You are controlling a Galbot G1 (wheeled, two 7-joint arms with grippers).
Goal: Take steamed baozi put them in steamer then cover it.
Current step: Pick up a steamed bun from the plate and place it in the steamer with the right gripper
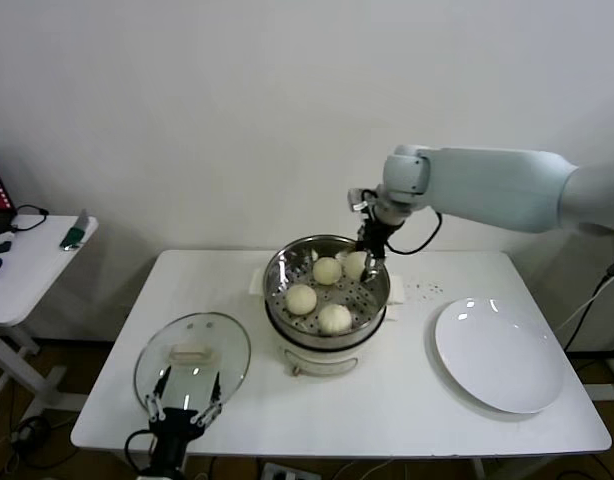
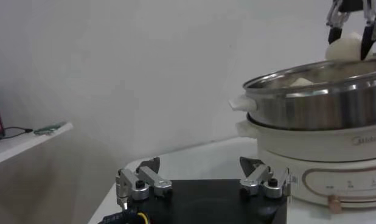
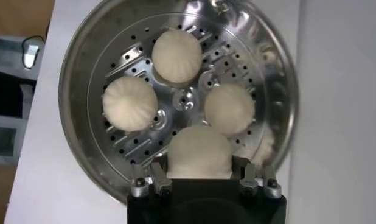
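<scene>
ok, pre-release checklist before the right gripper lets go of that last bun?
1. Right gripper shut on the fourth baozi: ok, fingers on both of its sides in the right wrist view.
2. Bun over the steamer, inside the rim: ok.
3. Bun resting on the perforated floor: not yet; the left wrist view shows it above rim level.
4. Other three baozi already in the basket, with a free spot below the held one: ok.
5. Cover flat on the table to the steamer's left, within reach of the left gripper: ok.
6. Left gripper open and empty, at the cover's near edge: ok.
</scene>
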